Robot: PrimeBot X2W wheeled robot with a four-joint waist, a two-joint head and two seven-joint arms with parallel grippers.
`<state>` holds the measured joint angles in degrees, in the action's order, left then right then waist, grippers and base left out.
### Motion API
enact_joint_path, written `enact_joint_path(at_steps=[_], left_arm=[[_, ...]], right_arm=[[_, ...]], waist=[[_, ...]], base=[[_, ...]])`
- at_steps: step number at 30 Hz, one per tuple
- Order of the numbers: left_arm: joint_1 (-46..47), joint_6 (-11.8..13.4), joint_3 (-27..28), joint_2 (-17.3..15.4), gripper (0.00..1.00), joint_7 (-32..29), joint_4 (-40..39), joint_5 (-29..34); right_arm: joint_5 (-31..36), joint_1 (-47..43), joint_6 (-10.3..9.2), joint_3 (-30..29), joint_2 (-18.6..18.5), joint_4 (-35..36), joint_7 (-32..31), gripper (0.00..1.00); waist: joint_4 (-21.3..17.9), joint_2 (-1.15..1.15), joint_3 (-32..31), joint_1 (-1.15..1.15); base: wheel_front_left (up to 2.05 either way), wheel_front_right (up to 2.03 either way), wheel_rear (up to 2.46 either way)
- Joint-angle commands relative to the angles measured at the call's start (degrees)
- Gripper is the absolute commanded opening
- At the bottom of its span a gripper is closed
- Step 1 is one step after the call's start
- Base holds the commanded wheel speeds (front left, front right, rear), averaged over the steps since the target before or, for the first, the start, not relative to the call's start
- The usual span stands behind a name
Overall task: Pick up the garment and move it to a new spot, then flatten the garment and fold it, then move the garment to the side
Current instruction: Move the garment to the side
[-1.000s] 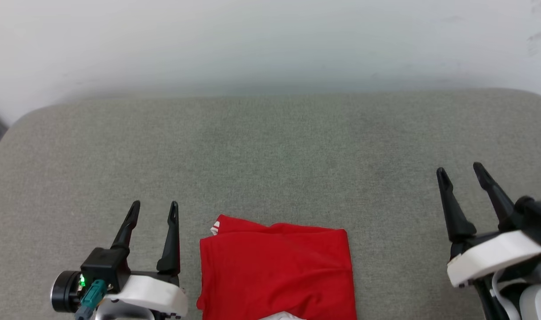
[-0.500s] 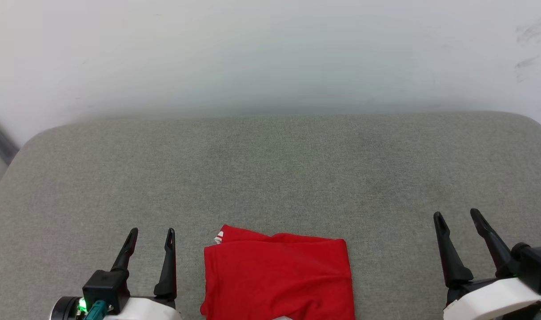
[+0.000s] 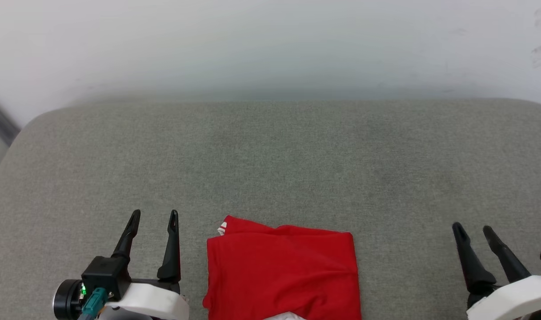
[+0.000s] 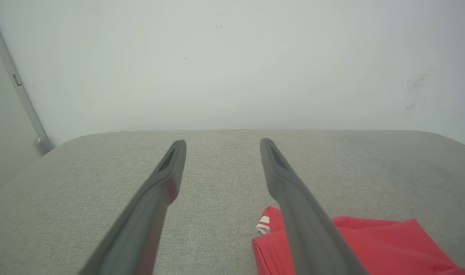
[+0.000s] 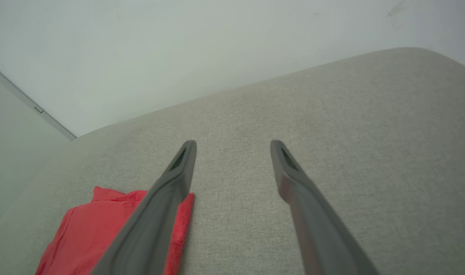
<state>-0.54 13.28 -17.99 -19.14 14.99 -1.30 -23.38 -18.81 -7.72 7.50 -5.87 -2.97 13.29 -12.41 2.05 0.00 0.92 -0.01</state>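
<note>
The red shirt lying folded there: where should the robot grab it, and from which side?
Probably its two side edges, one gripper from each side. The garment lies as a flat folded rectangle between the open left gripper and right gripper, so low pinches should keep the folds together.

Left claw (image 3: 154, 215) and right claw (image 3: 474, 230) raised, spread, empty.
</note>
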Motion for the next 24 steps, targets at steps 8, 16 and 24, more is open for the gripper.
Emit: enact_joint_path(at_steps=[8,16,24], left_arm=[[3.9,-2.8,1.5,3.8,1.0,0.3,-1.8,2.8],[6.6,-6.0,3.6,7.7,1.0,0.2,-1.7,5.4],[7.3,-8.9,5.6,10.2,1.0,0.2,-0.8,7.9]], right_arm=[[-16.9,1.1,-0.01,-3.5,-0.1,-7.5,-17.9,1.0],[-25.0,5.4,-0.01,0.7,-1.1,-13.4,-28.4,1.0],[-27.1,7.0,-0.08,4.6,-1.3,-18.5,-33.3,0.8]], waist=[[5.3,0.0,6.4,0.01],[9.7,0.0,11.4,0.01],[11.5,0.0,13.1,0.01]], base=[[0.0,0.0,0.0],[0.0,0.0,0.0],[0.0,0.0,0.0]])
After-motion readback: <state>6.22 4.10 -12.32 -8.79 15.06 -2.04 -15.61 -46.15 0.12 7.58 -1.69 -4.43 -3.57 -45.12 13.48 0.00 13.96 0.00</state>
